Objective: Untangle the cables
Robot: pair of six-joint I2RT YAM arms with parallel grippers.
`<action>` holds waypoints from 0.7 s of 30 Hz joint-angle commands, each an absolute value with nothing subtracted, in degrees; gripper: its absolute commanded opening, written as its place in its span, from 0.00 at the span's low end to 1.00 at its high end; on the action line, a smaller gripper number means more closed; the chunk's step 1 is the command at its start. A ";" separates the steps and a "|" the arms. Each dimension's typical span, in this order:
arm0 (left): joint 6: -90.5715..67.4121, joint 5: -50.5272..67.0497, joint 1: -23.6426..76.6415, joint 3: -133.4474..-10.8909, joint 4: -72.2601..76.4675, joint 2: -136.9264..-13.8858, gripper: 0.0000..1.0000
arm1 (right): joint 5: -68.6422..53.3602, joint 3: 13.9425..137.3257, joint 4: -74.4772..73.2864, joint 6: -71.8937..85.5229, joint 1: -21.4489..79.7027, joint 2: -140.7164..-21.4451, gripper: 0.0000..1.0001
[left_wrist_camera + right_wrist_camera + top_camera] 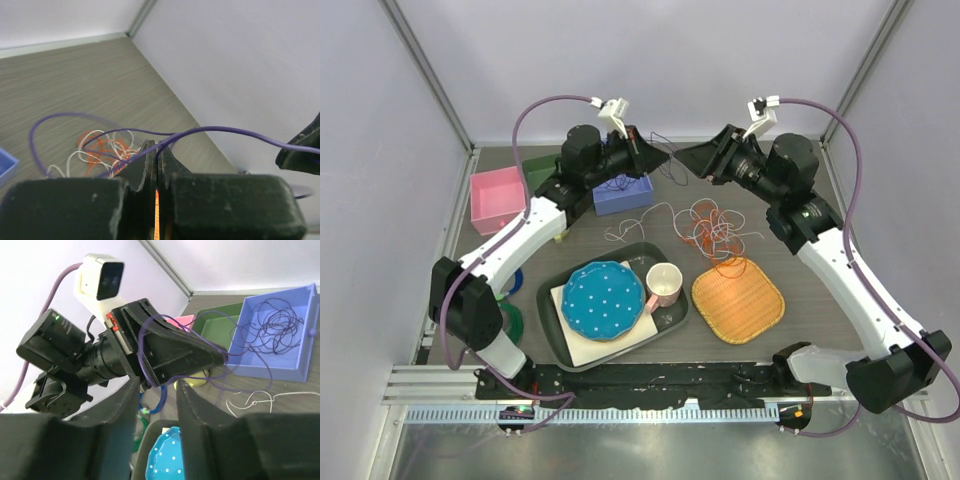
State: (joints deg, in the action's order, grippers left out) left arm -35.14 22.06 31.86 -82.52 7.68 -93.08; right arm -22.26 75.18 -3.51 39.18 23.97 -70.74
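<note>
My left gripper [660, 158] is shut on a dark purple cable [235, 131], pinched at the fingertips [159, 148] and held above the table. The strand loops around the left gripper [180, 352] and trails into the blue box [280, 347], where more purple cable [277, 322] lies coiled. My right gripper [686, 153] is open and empty [156, 390], facing the left gripper at close range; its tip shows in the left wrist view [302, 150]. An orange and white cable tangle [715, 228] lies on the table, also in the left wrist view [102, 150]. A loose white cable [628, 233] lies beside it.
A pink box [498, 195] and a green box [540, 168] stand at the back left beside the blue box [623, 195]. A dark tray [552, 300] holds a blue dotted plate [603, 299] and a pink mug [664, 284]. An orange woven plate [738, 298] lies at right.
</note>
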 commanded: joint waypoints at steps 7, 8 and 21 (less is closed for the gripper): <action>-30.58 5.80 28.13 -89.38 0.18 -93.07 0.00 | 3.15 70.85 -9.75 30.77 24.35 -62.41 0.93; -30.93 5.80 26.47 -90.08 0.18 -94.56 0.00 | 4.56 69.62 -10.36 30.24 24.35 -61.45 0.94; -28.92 3.79 17.58 -115.82 -10.18 -108.18 0.00 | 20.92 55.38 -7.74 26.46 24.35 -52.21 0.95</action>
